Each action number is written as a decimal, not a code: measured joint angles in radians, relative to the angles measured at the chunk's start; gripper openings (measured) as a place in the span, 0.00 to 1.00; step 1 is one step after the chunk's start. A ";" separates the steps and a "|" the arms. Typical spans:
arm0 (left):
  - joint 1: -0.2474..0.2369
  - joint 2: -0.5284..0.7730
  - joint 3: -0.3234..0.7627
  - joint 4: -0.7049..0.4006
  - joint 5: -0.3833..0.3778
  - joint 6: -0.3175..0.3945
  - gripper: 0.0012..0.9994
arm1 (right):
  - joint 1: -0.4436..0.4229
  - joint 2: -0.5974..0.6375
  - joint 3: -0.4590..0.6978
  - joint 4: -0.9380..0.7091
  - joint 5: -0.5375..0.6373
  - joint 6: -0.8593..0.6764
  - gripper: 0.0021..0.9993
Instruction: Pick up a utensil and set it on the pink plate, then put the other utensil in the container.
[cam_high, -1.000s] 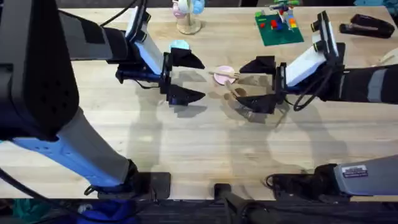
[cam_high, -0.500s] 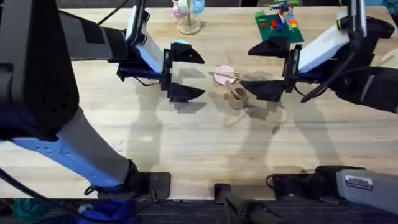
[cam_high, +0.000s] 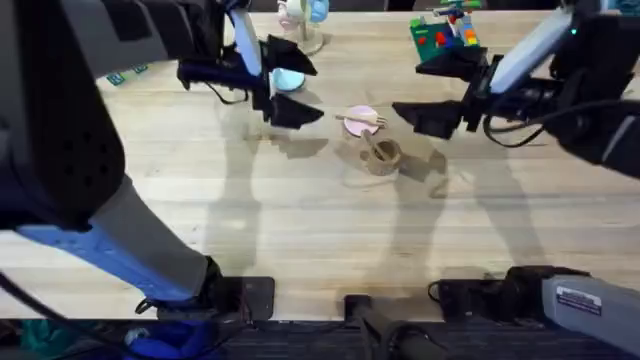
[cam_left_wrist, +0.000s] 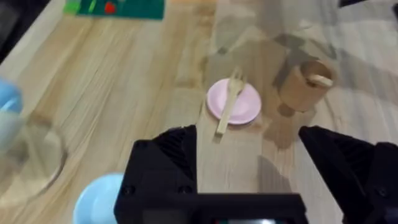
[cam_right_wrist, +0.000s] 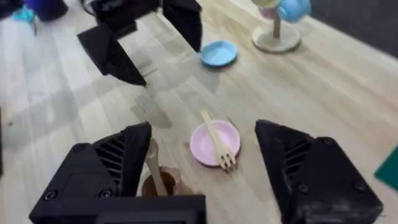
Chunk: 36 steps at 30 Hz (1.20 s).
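Note:
The pink plate (cam_high: 358, 124) lies mid-table with the wooden fork (cam_high: 366, 120) resting across it. Just nearer stands the brown container (cam_high: 383, 156), and the wooden spoon (cam_high: 374, 147) leans inside it, handle end up. My left gripper (cam_high: 285, 82) hovers open to the plate's left, holding nothing. My right gripper (cam_high: 445, 90) hangs open to the plate's right, also with nothing in it. The left wrist view shows the plate (cam_left_wrist: 244, 106), fork (cam_left_wrist: 229, 102) and container (cam_left_wrist: 303, 86) beyond my fingers. In the right wrist view the plate (cam_right_wrist: 211, 152), fork (cam_right_wrist: 216, 142), container (cam_right_wrist: 163, 185) and spoon (cam_right_wrist: 154, 165) sit between my fingers.
A light blue plate (cam_high: 288, 78) lies under the left gripper. A mug tree (cam_high: 303, 28) stands at the back. A green baseplate with bricks (cam_high: 447, 42) and a black tool (cam_high: 598, 40) sit at the back right. Bare wood stretches toward the table's front.
The right gripper has lifted and pulled back to the right, away from the container, leaving the spoon in it. The left gripper has drawn back toward the far side.

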 joint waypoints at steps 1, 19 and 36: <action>0.000 -0.011 0.012 -0.008 -0.025 -0.033 1.00 | -0.001 0.000 0.022 -0.040 0.015 0.016 1.00; 0.000 -0.531 0.106 -0.265 -0.582 -0.673 1.00 | -0.060 -0.003 0.451 -0.835 0.428 0.075 1.00; 0.000 -0.696 0.106 -0.504 -0.735 -0.849 1.00 | -0.062 -0.011 0.631 -1.197 0.727 0.141 1.00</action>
